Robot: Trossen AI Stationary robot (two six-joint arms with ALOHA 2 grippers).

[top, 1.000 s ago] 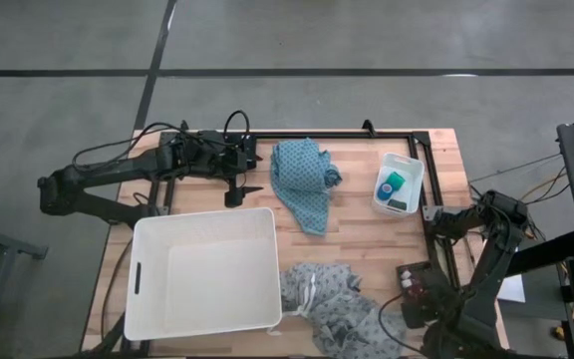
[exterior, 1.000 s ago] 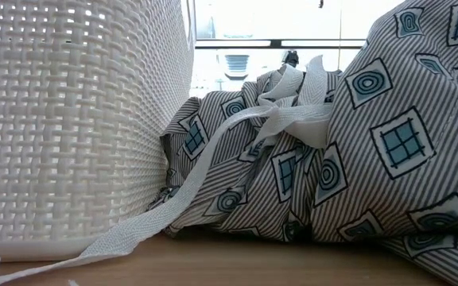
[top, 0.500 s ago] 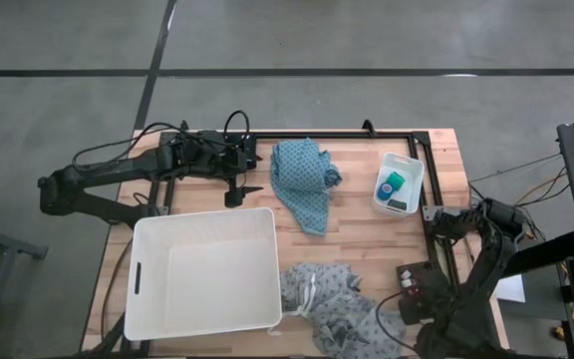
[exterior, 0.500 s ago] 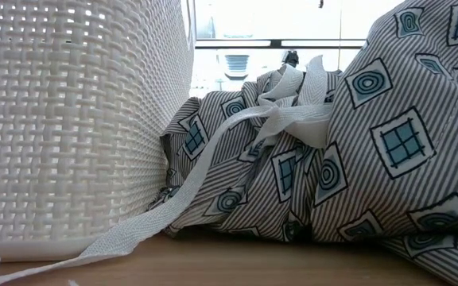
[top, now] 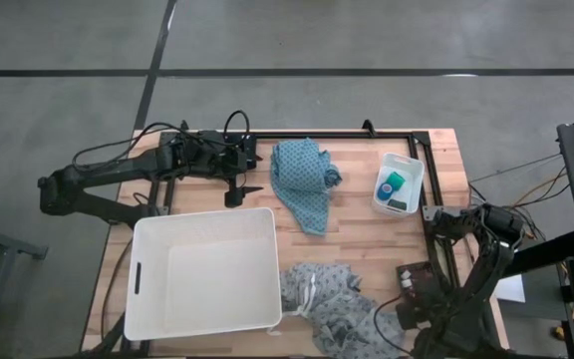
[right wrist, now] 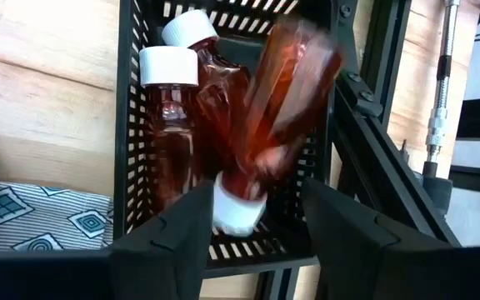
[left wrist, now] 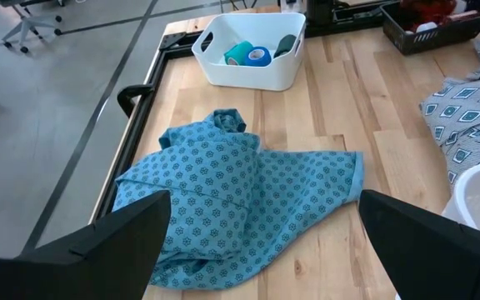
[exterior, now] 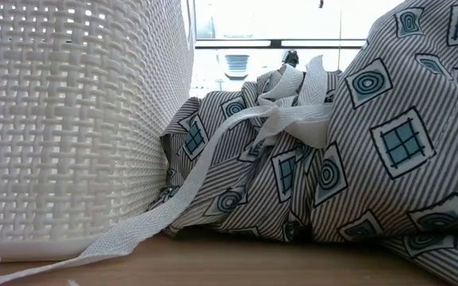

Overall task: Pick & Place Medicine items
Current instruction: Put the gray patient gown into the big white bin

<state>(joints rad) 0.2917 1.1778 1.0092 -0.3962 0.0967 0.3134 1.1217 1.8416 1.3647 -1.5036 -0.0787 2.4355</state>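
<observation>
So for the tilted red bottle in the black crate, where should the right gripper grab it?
Across the red body, coming from above. The tilted bottle lies cap-down over two others in the black crate, so its body is exposed; the right gripper hangs open by its cap.

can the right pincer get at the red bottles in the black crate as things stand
Probably yes. The right pincer hangs open directly over the black crate, nothing covers the red bottles, and one lies between its fingers.

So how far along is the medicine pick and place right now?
Barely started. The big white basket looks empty. The right gripper is open over the black crate, where three red bottles sit, none gripped. The teal roll and blue piece remain in the small white bin. The left gripper waits, open.
</observation>
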